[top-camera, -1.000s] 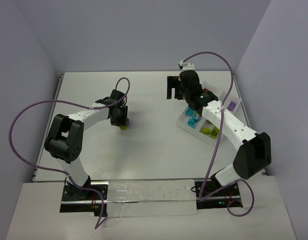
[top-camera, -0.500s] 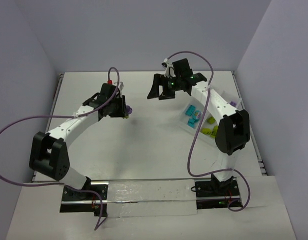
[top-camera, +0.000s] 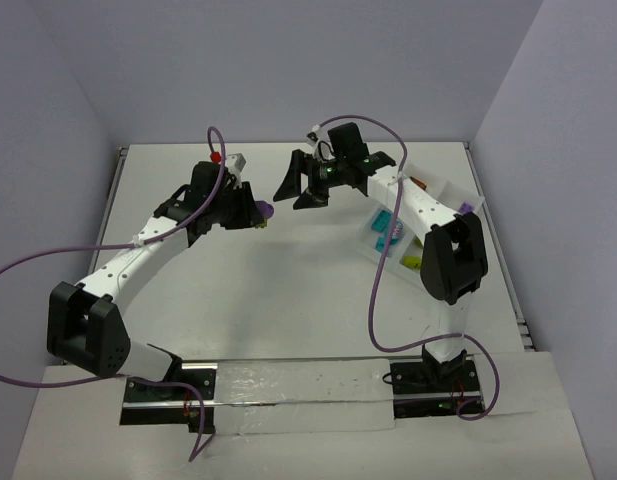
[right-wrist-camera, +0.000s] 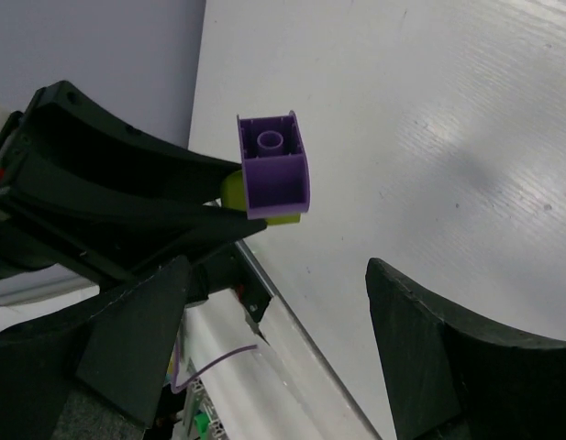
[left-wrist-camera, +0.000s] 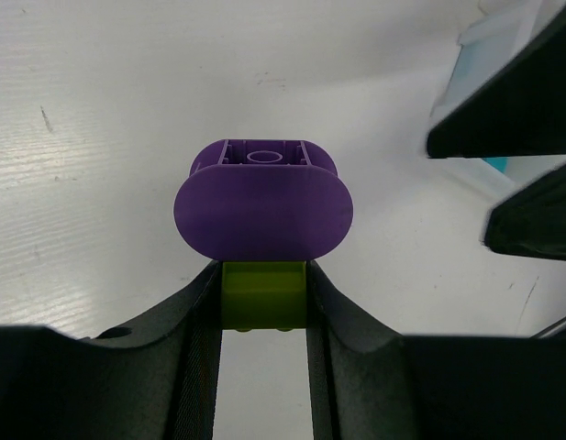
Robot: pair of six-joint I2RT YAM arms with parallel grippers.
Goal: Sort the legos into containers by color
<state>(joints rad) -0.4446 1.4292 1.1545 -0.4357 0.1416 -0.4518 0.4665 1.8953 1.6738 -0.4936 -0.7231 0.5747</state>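
L gripper [left-wrist-camera: 262, 275]: we see it pinched shut on a lime brick [left-wrist-camera: 262, 295], one finger each side, brick right at the tips. Purple brick [left-wrist-camera: 262, 197] is stuck onto the lime one and pokes out past the fingertips, hollow underside showing in both wrist cams. Clump looks clear of the table [top-camera: 318, 290].

R gripper [right-wrist-camera: 281, 275]: wide open, nothing in it. Clump sits just ahead of its tips, roughly in line w/ the gap, touching neither finger.

Overhead: the grippers face each other, tips near but apart.

Tray [top-camera: 440, 183] is behind the R gripper, alongside its forearm. Cyan bricks [top-camera: 385, 222] are nearest that gripper, lime ones [top-camera: 413, 263] further back twd its base, purple bit [top-camera: 467, 207] at the outer edge. Can't make out the compartment walls.
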